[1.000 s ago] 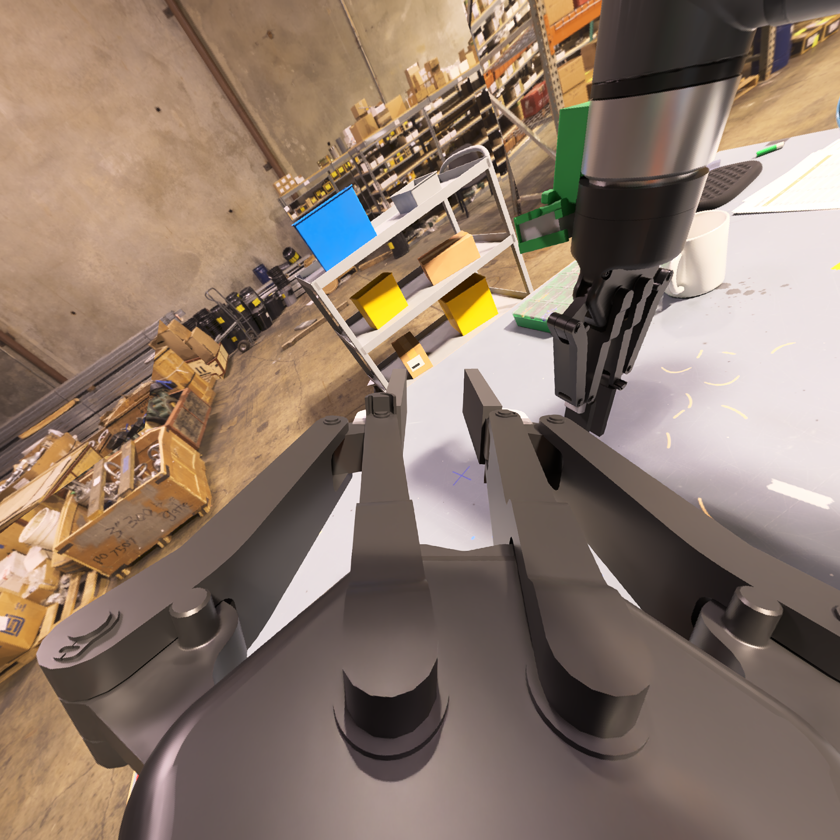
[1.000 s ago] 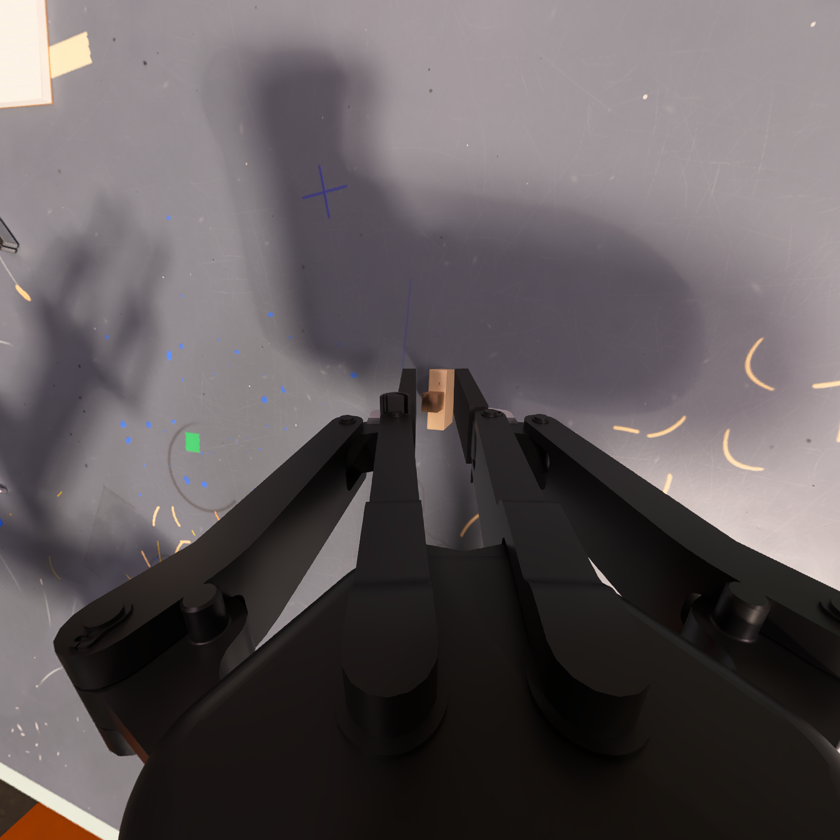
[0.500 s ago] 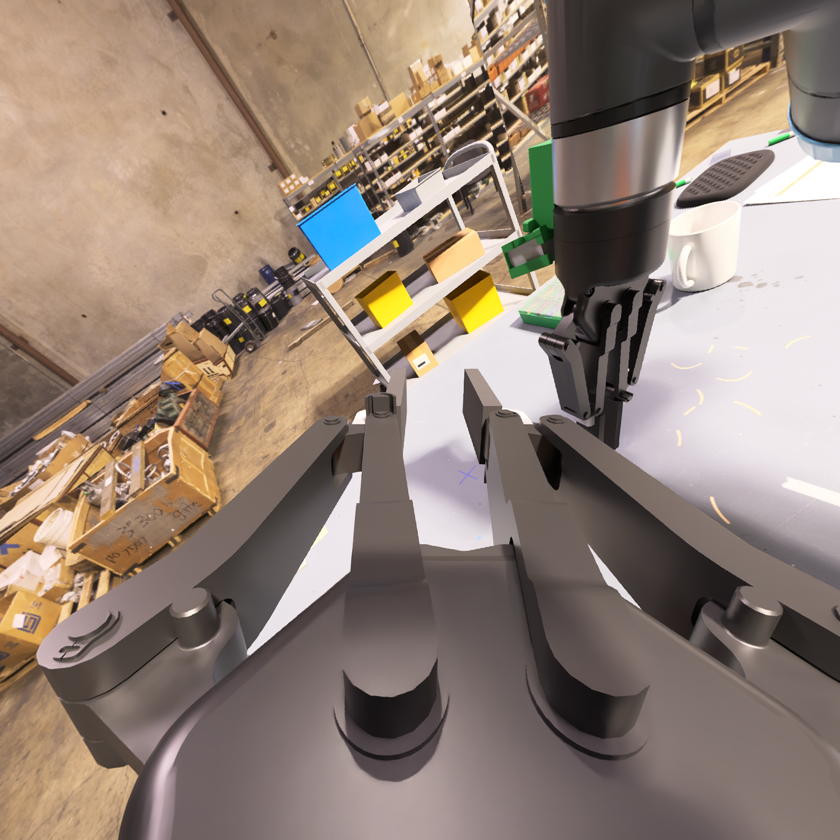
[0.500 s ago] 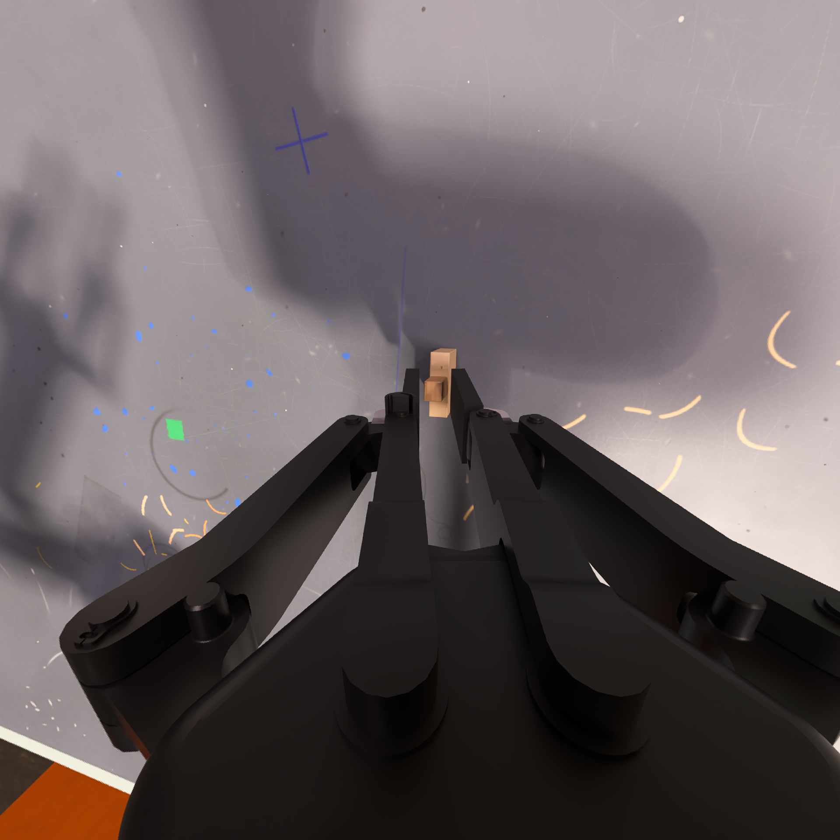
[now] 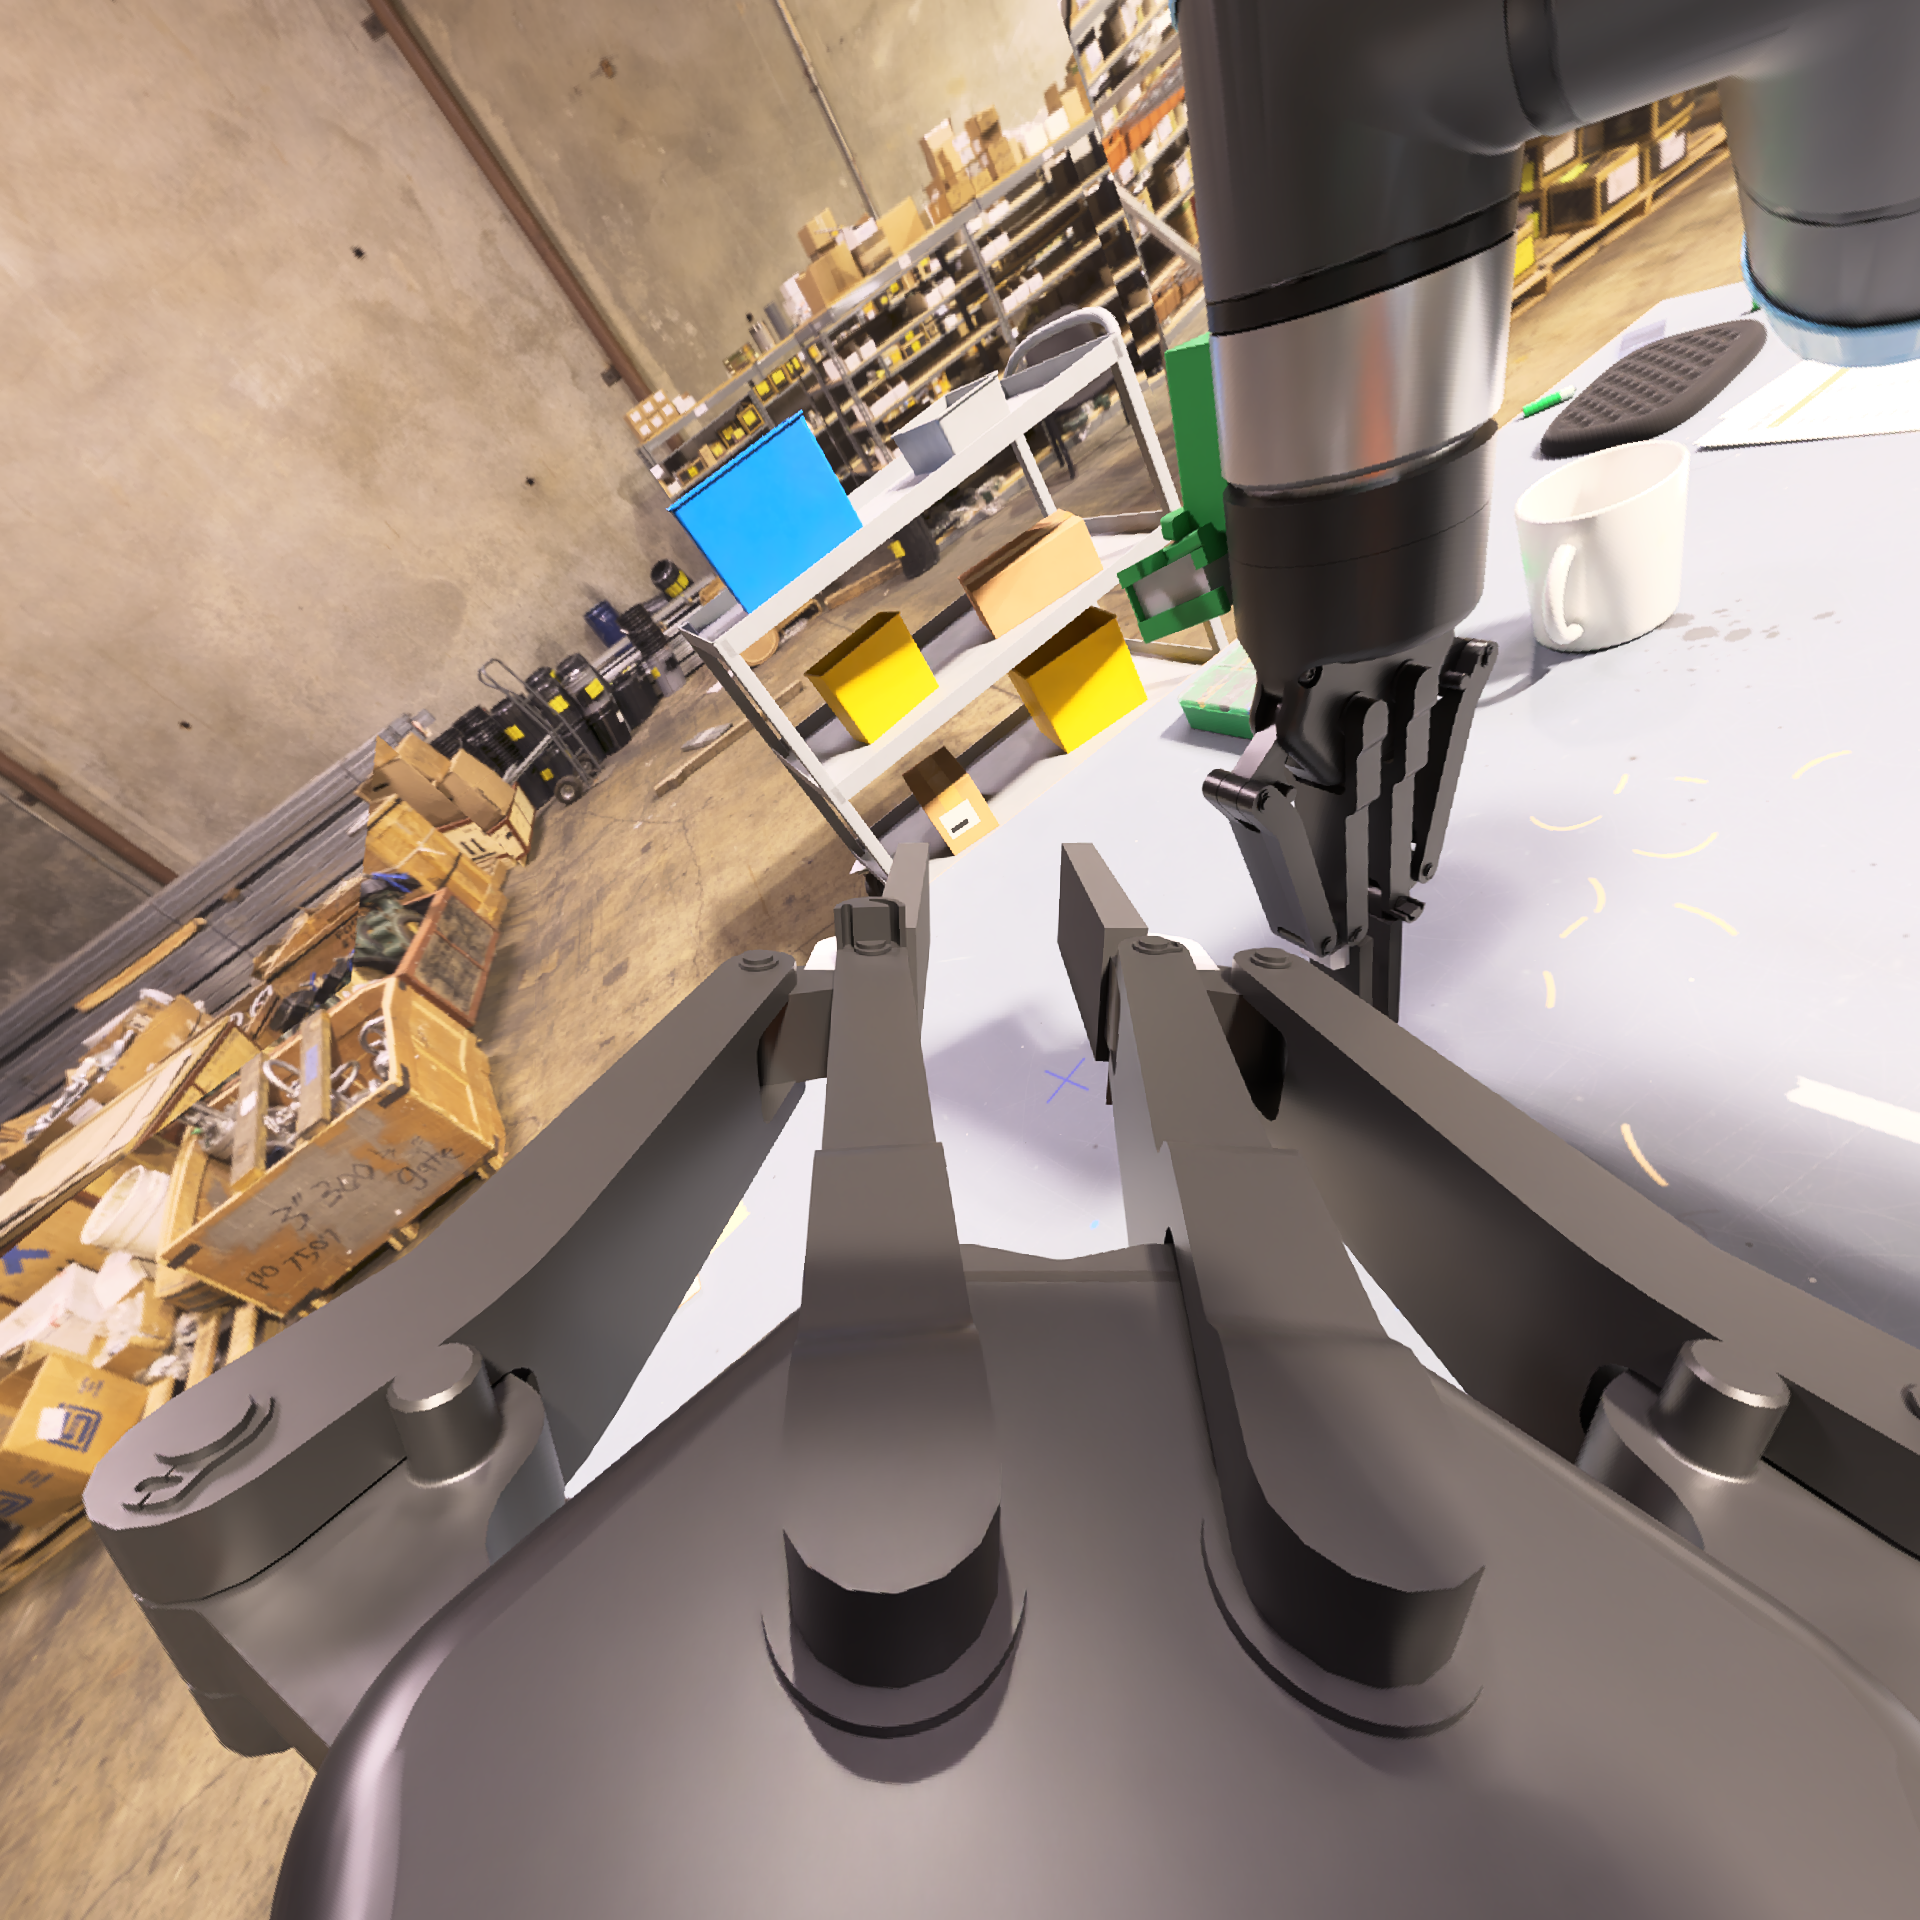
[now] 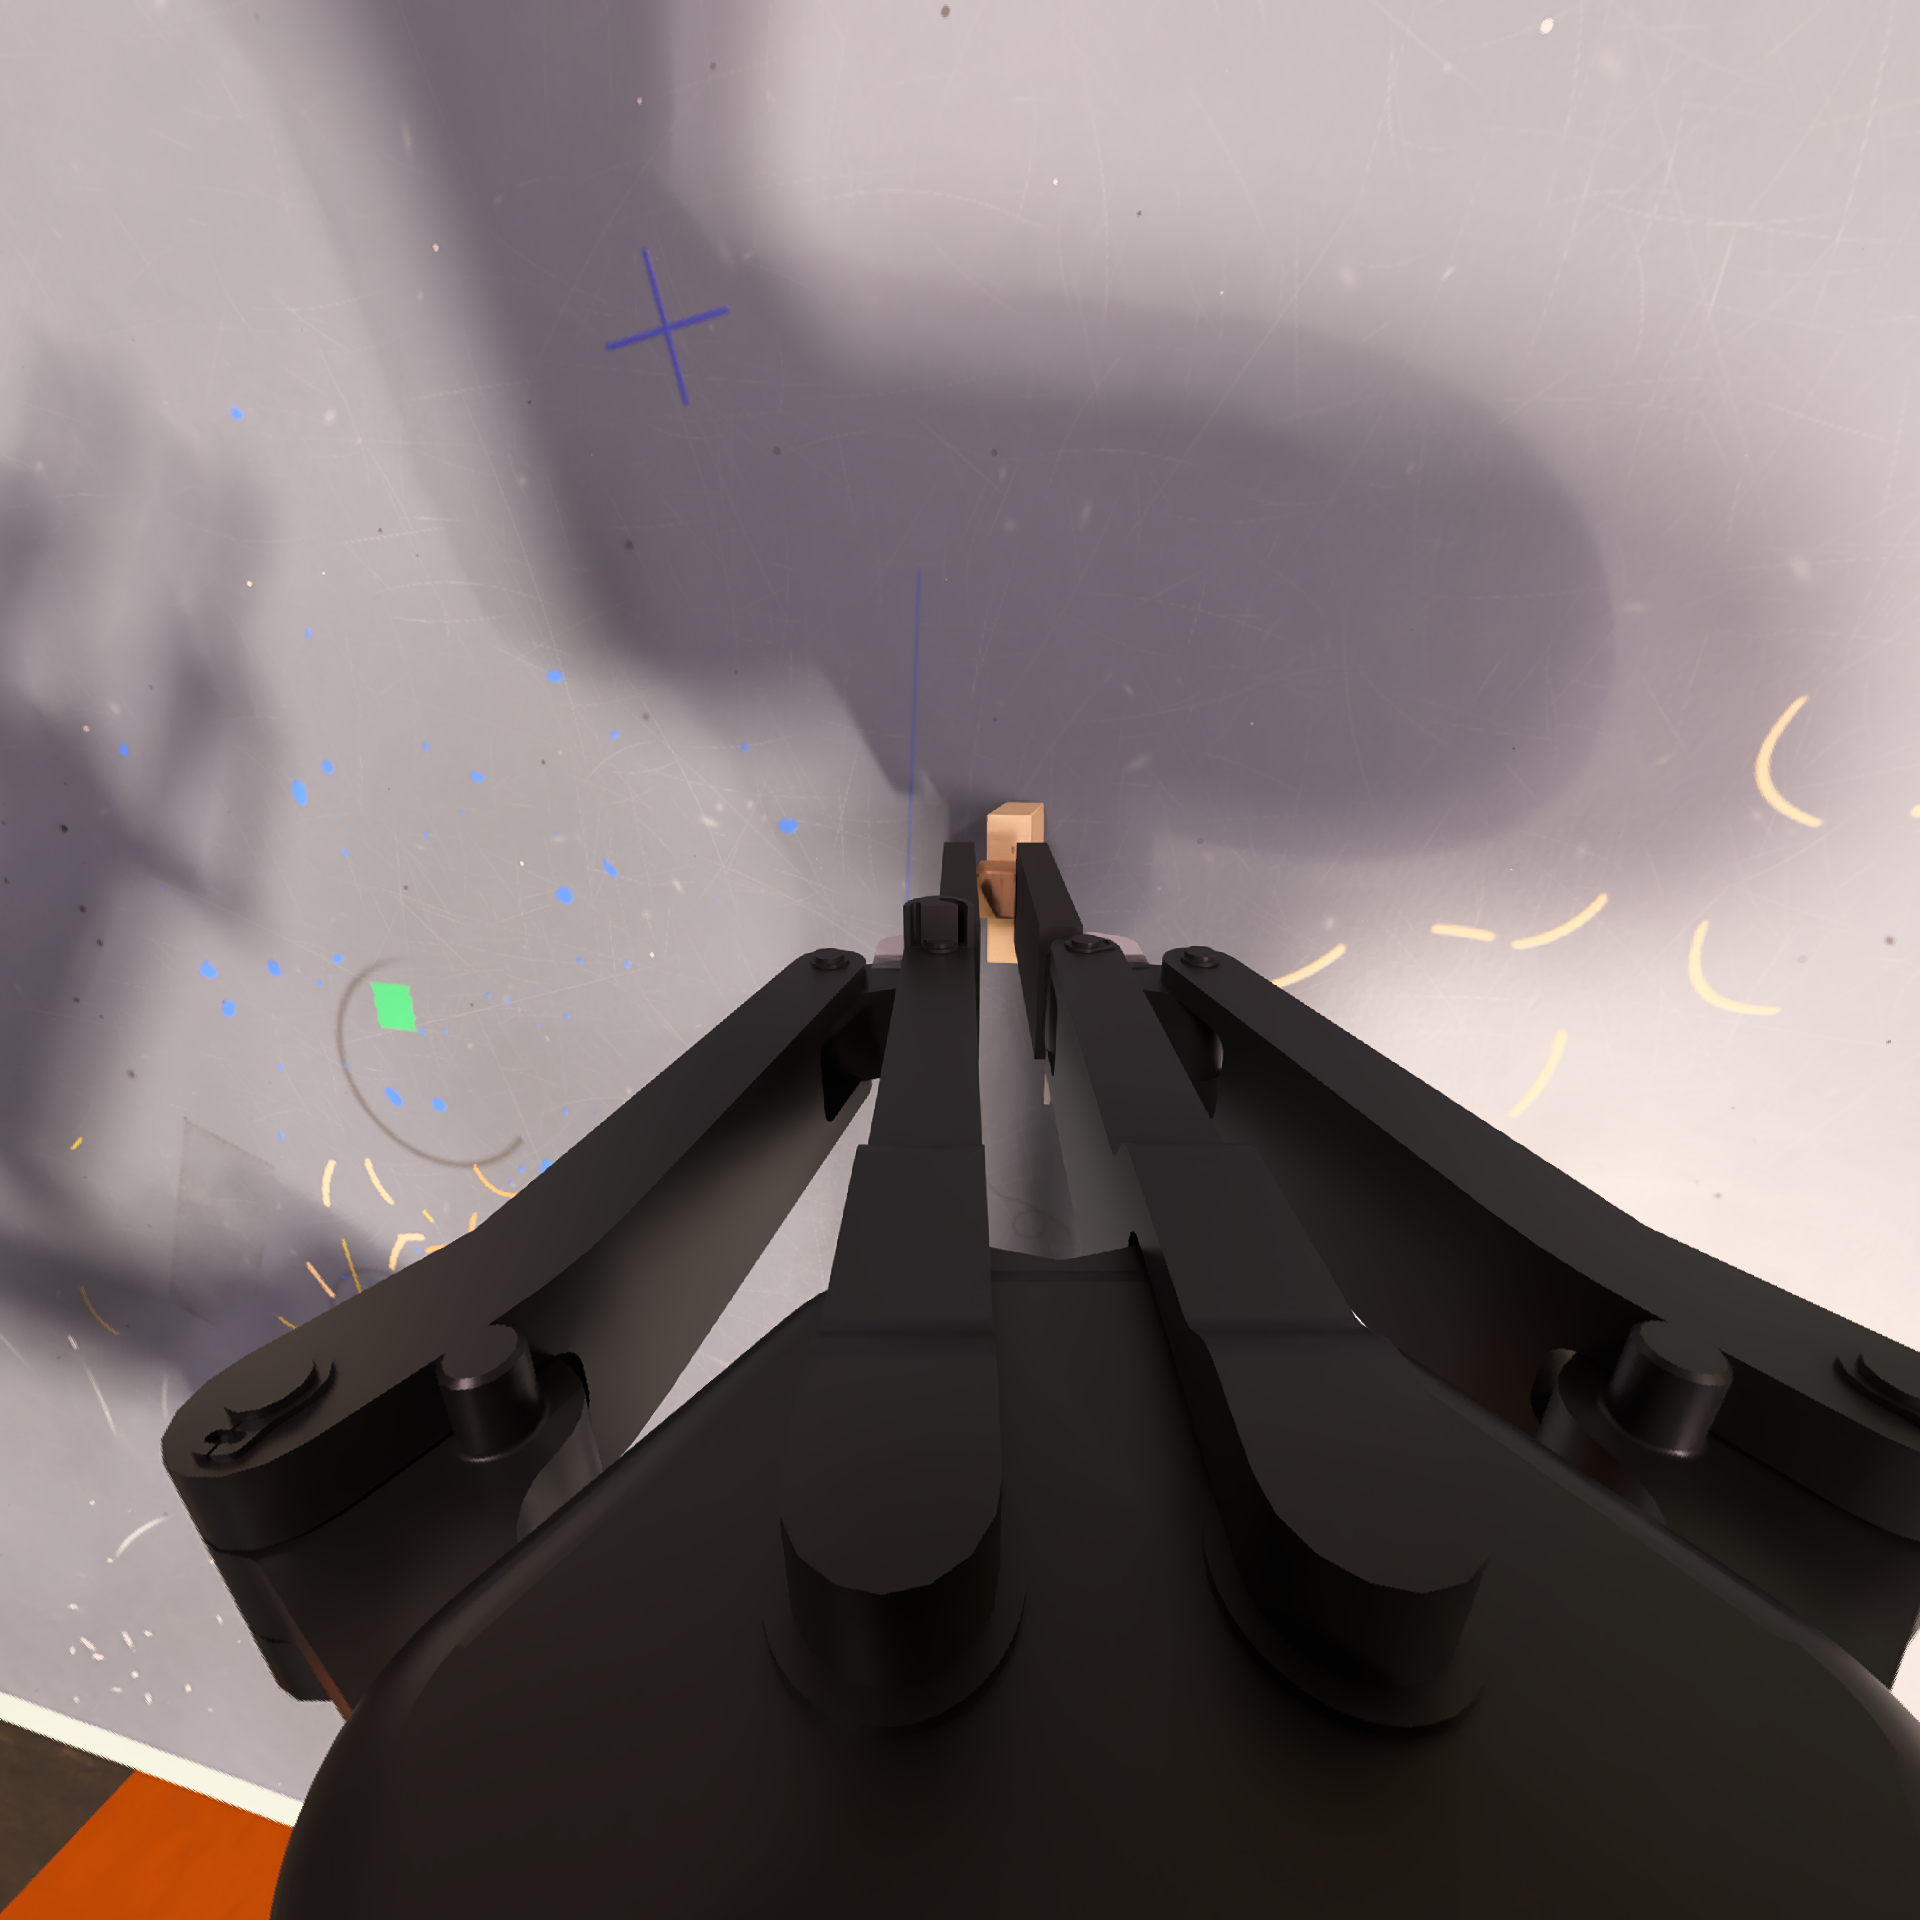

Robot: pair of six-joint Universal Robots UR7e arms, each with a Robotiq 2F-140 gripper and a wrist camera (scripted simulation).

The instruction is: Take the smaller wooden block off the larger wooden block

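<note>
In the right wrist view a light larger wooden block (image 6: 1014,829) stands on the grey table (image 6: 1351,312). A smaller, darker wooden block (image 6: 995,889) sits against its near face. My right gripper (image 6: 995,871) is black, and its jaws are drawn in on both sides of the smaller block. The larger block shows just beyond the fingertips. In the left wrist view the right gripper (image 5: 1369,966) points down at the table, and the blocks are hidden there. My left gripper (image 5: 992,883) is grey, open and empty, and hangs over the table's edge.
A white mug (image 5: 1605,540), a black perforated pad (image 5: 1652,384) and a green object (image 5: 1184,561) stand behind the right arm. A blue cross is drawn on the table (image 6: 665,327). A small green square (image 6: 393,1006) lies to the left. The table's near edge (image 6: 135,1756) is at the lower left.
The right gripper's jaws have drawn together around the smaller block, and its camera has moved closer to the table. The left gripper has barely moved.
</note>
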